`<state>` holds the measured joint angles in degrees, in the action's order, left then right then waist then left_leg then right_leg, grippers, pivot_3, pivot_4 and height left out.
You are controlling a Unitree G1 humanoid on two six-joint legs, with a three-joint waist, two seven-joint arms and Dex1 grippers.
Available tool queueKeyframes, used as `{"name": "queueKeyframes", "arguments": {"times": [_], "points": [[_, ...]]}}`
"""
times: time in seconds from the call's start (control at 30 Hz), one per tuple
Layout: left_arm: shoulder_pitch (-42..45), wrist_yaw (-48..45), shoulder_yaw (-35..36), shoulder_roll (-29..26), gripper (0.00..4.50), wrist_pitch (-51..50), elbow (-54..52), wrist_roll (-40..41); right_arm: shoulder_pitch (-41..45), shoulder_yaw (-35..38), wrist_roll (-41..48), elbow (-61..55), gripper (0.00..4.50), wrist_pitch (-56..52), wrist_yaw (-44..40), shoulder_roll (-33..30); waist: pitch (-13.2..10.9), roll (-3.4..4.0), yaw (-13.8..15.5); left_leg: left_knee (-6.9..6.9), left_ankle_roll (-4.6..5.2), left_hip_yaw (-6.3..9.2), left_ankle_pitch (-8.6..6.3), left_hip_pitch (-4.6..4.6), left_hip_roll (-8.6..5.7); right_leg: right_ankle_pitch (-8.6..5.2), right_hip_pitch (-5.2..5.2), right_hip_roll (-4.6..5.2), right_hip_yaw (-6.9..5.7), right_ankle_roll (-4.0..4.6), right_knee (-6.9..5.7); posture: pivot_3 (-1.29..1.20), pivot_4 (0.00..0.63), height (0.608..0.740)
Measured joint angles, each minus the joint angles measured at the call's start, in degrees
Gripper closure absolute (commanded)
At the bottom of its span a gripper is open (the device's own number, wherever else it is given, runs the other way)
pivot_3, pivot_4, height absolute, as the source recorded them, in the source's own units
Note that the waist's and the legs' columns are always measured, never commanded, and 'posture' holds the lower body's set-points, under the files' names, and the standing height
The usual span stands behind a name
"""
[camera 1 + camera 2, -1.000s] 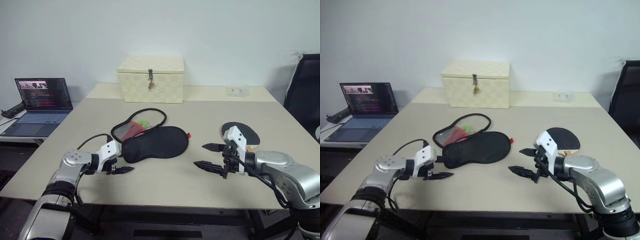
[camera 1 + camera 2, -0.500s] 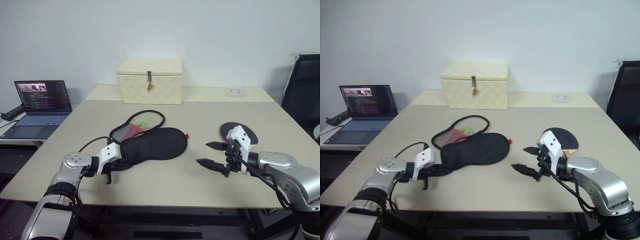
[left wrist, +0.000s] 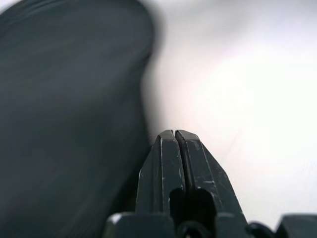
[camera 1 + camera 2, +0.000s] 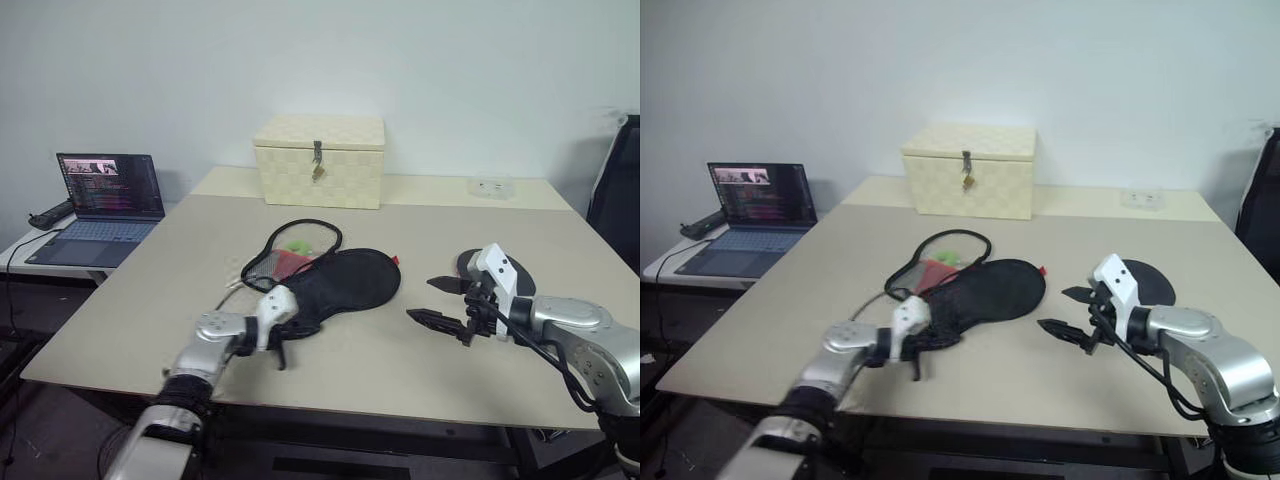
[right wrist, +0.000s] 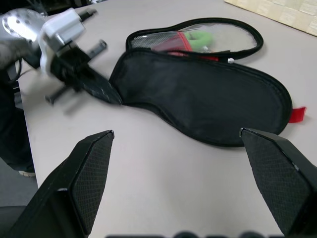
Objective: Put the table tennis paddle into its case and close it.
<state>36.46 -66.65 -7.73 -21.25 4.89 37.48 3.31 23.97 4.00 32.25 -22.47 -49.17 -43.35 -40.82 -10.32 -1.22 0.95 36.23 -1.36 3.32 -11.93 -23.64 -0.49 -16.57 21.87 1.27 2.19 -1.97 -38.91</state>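
We see a cream woven box (image 4: 319, 160) at the table's (image 4: 150, 290) far edge, an open laptop (image 4: 100, 200) far left, a black chair (image 4: 620, 190) right.

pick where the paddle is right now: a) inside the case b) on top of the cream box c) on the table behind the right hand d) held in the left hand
c: the paddle lies flat on the table just behind the open right hand, apart from the unzipped case.

Office or lab workroom. Plain white wall (image 4: 450, 60); large beige table (image 4: 180, 260) bearing a cream woven latched box (image 4: 320, 160). Open laptop (image 4: 100, 200) with lit screen on a side desk; black office chair (image 4: 622, 190) at the table's right side.
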Motion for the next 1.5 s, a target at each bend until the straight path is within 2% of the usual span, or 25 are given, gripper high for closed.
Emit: {"name": "queueKeyframes", "arguments": {"times": [0.27,0.4,0.5,0.77,0.9,0.97,1.17,1.33,1.5], "points": [[3.8,8.0,-1.0,7.7,4.47,-6.5,-1.3,-0.2,0.4,1.0,0.6,-0.3,0.00,-0.8,1.2,-0.8,-0.1,-0.09,-1.2,-0.02,0.00,-0.05,0.00,-0.15,0.06,0.00,0.23,-0.11,0.07,0.02,-0.07,0.00,0.150,0.740],[3.8,8.5,-1.6,8.5,4.47,-8.5,-2.7,-0.1,1.4,1.0,1.1,-1.0,0.00,-1.8,1.8,-0.8,-0.1,-0.08,-1.8,-0.09,0.01,-0.04,0.00,-0.15,0.08,0.00,0.31,-0.12,0.10,0.03,-0.07,0.00,0.150,0.740],[2.1,7.4,-1.5,6.3,3.91,-10.0,-7.2,1.2,1.5,1.0,1.9,-1.6,0.00,-2.3,1.8,-0.8,-0.1,-0.08,-2.2,-0.12,0.01,0.00,0.00,-0.17,0.09,0.00,0.33,-0.12,0.11,0.03,-0.07,0.00,0.150,0.740],[-4.6,6.2,6.4,-4.5,1.01,-17.3,-22.0,9.4,-0.1,0.0,3.2,-2.8,0.00,-2.6,2.2,0.8,-0.1,-0.08,-2.8,-0.12,0.00,0.04,0.00,-0.15,0.13,0.00,0.33,-0.11,0.12,0.05,-0.06,0.00,0.150,0.740],[-11.0,2.1,9.6,-14.2,1.01,-20.7,-27.8,12.2,-1.4,-1.8,2.9,-2.7,0.00,-2.0,2.2,2.2,-0.1,-0.02,-3.0,-0.18,0.00,0.01,0.00,-0.13,0.16,-0.02,0.38,-0.11,0.15,0.09,-0.08,0.00,0.150,0.740],[-13.3,0.5,9.6,-16.3,1.01,-20.4,-28.2,12.2,-1.5,-2.1,2.8,-2.6,0.00,-1.3,2.2,2.7,-0.1,-0.02,-2.8,-0.15,0.00,0.02,-0.01,-0.13,0.15,-0.02,0.36,-0.10,0.13,0.09,-0.07,0.00,0.150,0.740],[-13.3,-1.3,7.5,-17.2,1.01,-11.7,-20.0,8.8,-1.4,-3.2,2.5,-1.5,0.00,0.7,1.7,3.3,-0.1,-0.08,-2.0,-0.12,0.00,0.03,0.00,-0.15,0.14,-0.02,0.34,-0.06,0.09,0.09,-0.04,0.00,0.150,0.740],[-6.6,0.0,5.5,-15.8,1.01,-2.3,-7.5,4.5,-1.4,-3.2,2.3,-0.8,0.00,1.4,1.5,3.2,-0.1,-0.09,-2.0,-0.13,0.00,0.03,0.00,-0.17,0.14,-0.02,0.37,-0.08,0.08,0.09,-0.05,0.00,0.150,0.740],[-2.1,-0.1,4.4,-13.5,1.01,4.7,0.6,2.5,-1.5,-3.2,2.3,-0.8,0.00,1.4,1.4,3.2,-0.1,-0.09,-2.4,-0.14,0.00,0.00,-0.01,-0.18,0.12,-0.02,0.37,-0.08,0.09,0.08,-0.05,0.00,0.150,0.740]]}}
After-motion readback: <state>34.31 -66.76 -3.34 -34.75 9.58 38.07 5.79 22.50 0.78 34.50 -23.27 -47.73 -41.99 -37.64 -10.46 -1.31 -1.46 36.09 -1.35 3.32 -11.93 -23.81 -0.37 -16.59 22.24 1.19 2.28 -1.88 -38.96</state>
